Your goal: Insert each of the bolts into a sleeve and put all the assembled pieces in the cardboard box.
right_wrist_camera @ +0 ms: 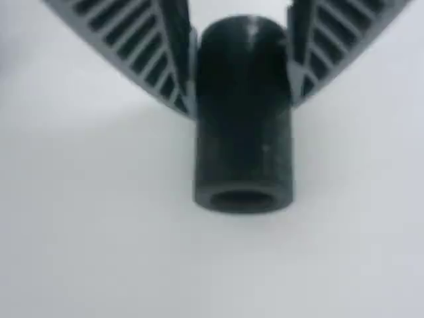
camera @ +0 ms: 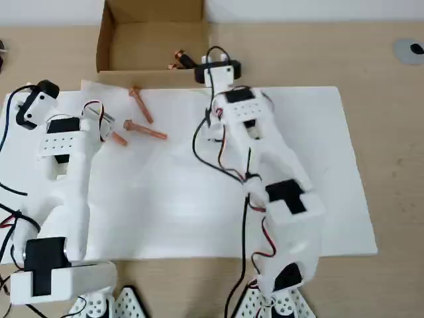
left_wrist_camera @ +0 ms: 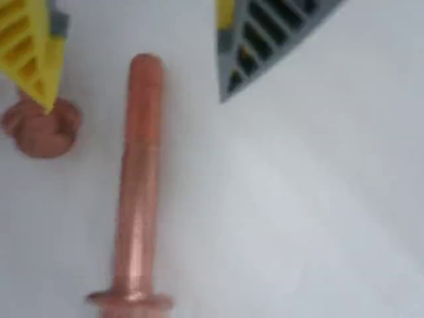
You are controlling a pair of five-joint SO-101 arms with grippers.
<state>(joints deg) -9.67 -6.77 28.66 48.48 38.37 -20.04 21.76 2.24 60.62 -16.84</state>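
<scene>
Inside the brown cardboard box (camera: 146, 43) you have two sleeved copper bolts (camera: 179, 59). Your right jaws grip a black cylindrical sleeve (right_wrist_camera: 243, 132), bore outward; left jaws open astride a flat-lying copper bolt (left_wrist_camera: 139, 185).

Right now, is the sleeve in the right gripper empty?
Empty, it seems: the sleeve, clamped by the right gripper, shows only a dark open end.
</scene>
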